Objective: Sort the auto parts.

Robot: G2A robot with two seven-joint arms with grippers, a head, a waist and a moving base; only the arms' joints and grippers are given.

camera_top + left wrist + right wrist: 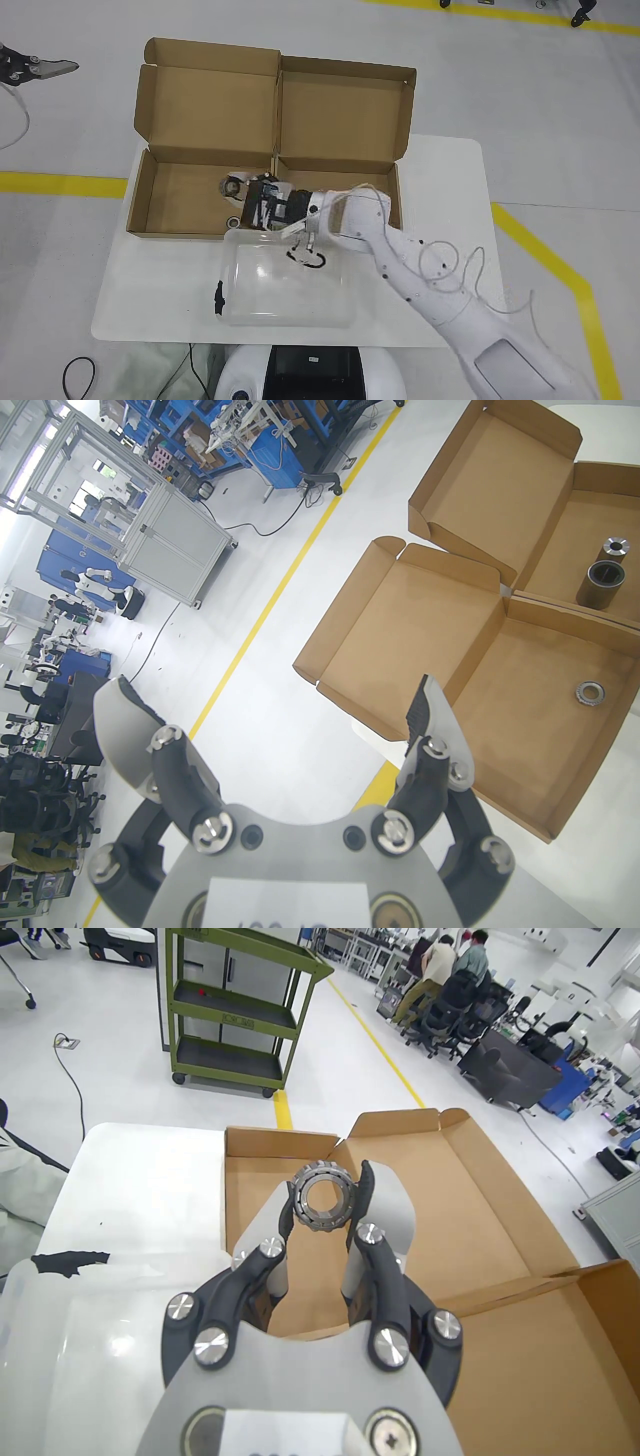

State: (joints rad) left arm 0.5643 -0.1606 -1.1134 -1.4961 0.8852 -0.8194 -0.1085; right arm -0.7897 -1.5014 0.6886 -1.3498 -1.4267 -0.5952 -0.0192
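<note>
The right gripper (325, 1200) is clamped on a tapered roller bearing (300, 1200), holding it above the left cardboard box (170, 200), where another bearing ring (590, 692) lies on the box floor. The left gripper (272, 690) hangs spread wide and empty over the floor beside the table (440, 180).

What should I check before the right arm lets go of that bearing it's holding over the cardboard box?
1. Bearing clamped between the fingers of the right claw: ok.
2. Right claw over the cardboard box, not the clear tray: ok.
3. Ring lying in that box is the same kind of part: cannot tell.
4. Height above the box floor suits a release: cannot tell.
5. Left claw open and off the table: ok.
</note>
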